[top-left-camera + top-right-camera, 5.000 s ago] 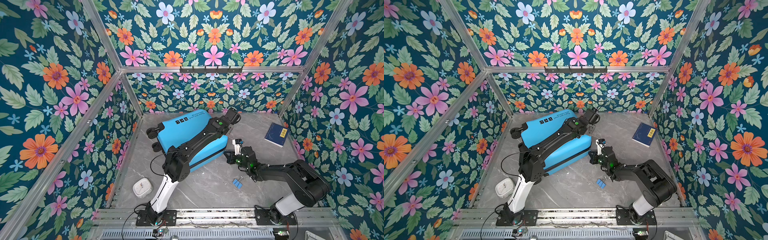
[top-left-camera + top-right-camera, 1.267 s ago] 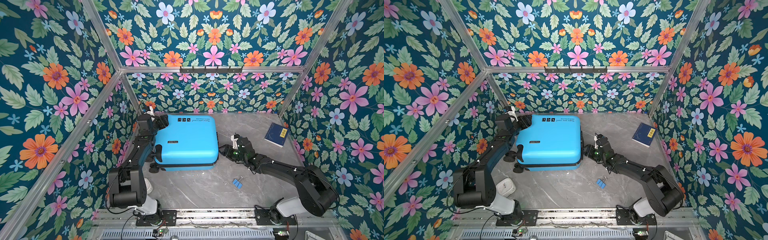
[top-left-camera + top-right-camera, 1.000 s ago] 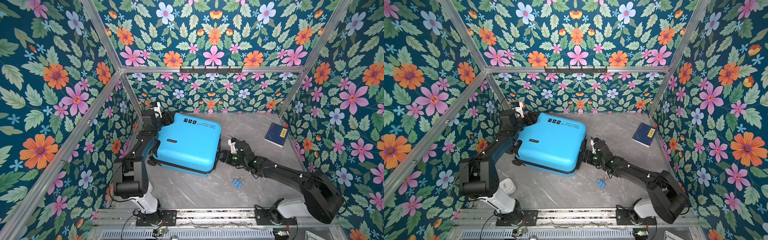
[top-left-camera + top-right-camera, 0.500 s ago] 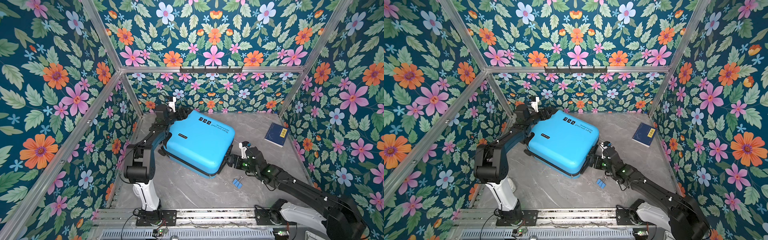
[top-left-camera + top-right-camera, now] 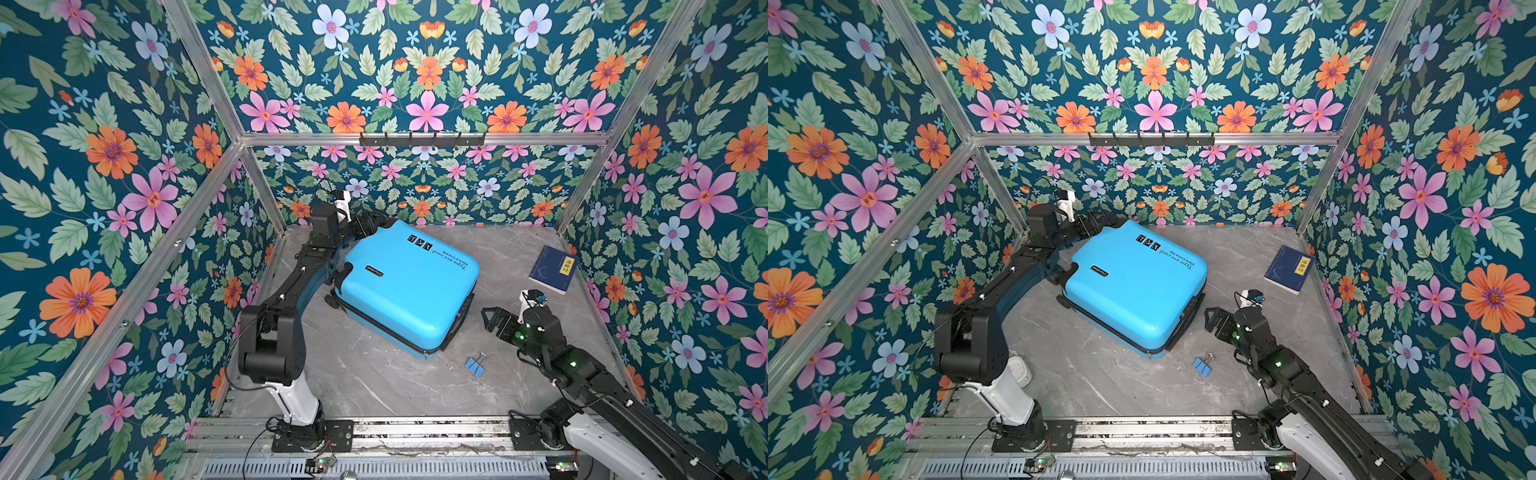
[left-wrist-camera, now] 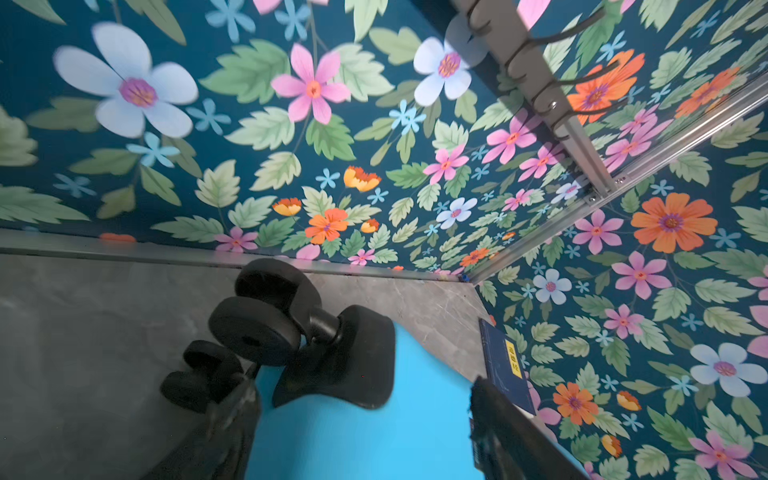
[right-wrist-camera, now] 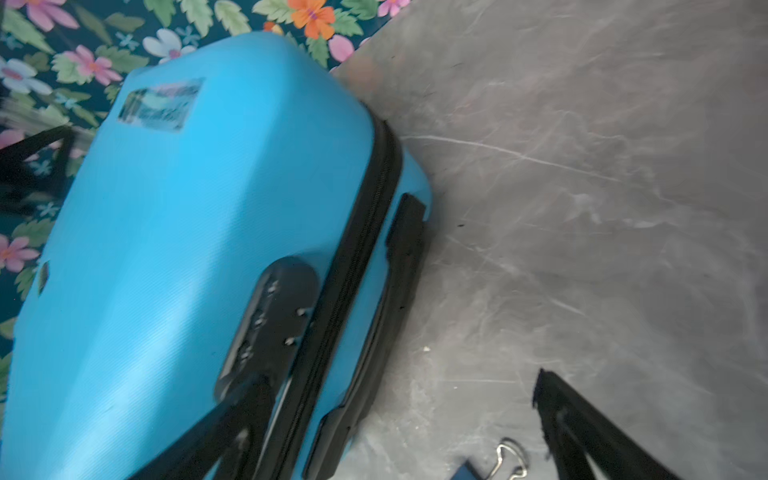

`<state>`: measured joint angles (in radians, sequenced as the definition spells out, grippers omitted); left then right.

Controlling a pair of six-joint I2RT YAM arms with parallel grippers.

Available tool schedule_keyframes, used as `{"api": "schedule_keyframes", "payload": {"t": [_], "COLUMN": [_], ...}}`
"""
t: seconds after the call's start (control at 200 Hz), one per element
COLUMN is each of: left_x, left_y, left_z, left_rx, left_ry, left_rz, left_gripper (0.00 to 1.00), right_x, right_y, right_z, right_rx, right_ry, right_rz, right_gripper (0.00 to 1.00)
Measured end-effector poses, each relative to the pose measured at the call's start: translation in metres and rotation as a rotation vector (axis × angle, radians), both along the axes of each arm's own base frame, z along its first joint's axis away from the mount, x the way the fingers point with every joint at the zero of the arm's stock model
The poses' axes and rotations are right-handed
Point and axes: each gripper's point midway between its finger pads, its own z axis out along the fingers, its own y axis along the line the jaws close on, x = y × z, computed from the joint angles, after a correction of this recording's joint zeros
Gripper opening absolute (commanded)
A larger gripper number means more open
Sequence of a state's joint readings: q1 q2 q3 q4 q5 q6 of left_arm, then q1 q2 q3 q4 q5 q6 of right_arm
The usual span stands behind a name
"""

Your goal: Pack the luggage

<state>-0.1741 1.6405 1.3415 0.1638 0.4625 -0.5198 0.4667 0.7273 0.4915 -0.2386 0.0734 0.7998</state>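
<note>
Between the two grippers, in both top views, the sky-blue suitcase (image 5: 409, 286) lies shut and flat on the grey marbled table (image 5: 374, 386), turned askew. At its far wheel corner sits the left gripper (image 5: 365, 226). The right gripper (image 5: 492, 318) stands just off the handle side, clear of the shell, jaws wide and empty. My reading is that the case lies within both arms' reach and must be unzipped before anything goes in. Beyond the right gripper, by the wall, lies a dark-blue book (image 5: 555, 269). Just short of that gripper, toward the arm bases, is a blue binder clip (image 5: 474, 366). Both look like things to pack. A small white object (image 5: 1019, 370) shows in a top view behind the left arm, mostly hidden; I cannot name it.

From the left wrist, the jaws stand wide astride the suitcase's corner, with the black spinner wheels (image 6: 266, 320) just ahead of the fingers (image 6: 498, 428). One finger lies over the blue face, so this looks like a loose straddle, not a clamp. Both fingers are blurred and cut off, though, so contact is hard to make out.

From the right wrist, the spread fingers frame the zipper seam (image 7: 353, 257), the black lock (image 7: 266, 324) and the handle (image 7: 401, 257). Blur smears the sticker (image 7: 160, 104), and no zip pull can be found.
</note>
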Motion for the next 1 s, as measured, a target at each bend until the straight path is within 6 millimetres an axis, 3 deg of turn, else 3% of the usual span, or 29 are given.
{"api": "schedule_keyframes", "payload": {"t": [0.08, 0.28, 0.425, 0.605, 0.8, 1.0], "left_x": [-0.026, -0.100, -0.150, -0.198, -0.222, -0.212], "left_y": [0.015, 0.052, 0.072, 0.081, 0.082, 0.076], "left_z": [0.009, -0.003, -0.031, -0.082, -0.129, -0.149], "left_rx": [0.029, 0.120, 0.165, 0.176, 0.164, 0.160], "left_ry": [0.002, 0.072, 0.152, 0.284, 0.408, 0.459], "left_rz": [0.059, 0.188, 0.240, 0.249, 0.243, 0.226], "left_gripper": [0.81, 0.81, 0.79, 0.75, 0.74, 0.74], "right_x": [0.000, 0.026, 0.058, 0.098, 0.131, 0.167], "right_y": [-0.002, 0.006, 0.007, -0.030, -0.043, -0.023], "right_z": [-0.002, 0.015, 0.034, 0.046, 0.031, 0.001], "right_rx": [0.005, -0.066, -0.126, -0.072, 0.046, 0.133], "right_ry": [0.013, 0.078, 0.090, 0.100, 0.146, 0.241], "right_rz": [0.011, 0.049, 0.055, -0.041, -0.039, 0.040], "right_gripper": [0.99, 0.94, 0.93, 0.88, 0.81, 0.77]}}
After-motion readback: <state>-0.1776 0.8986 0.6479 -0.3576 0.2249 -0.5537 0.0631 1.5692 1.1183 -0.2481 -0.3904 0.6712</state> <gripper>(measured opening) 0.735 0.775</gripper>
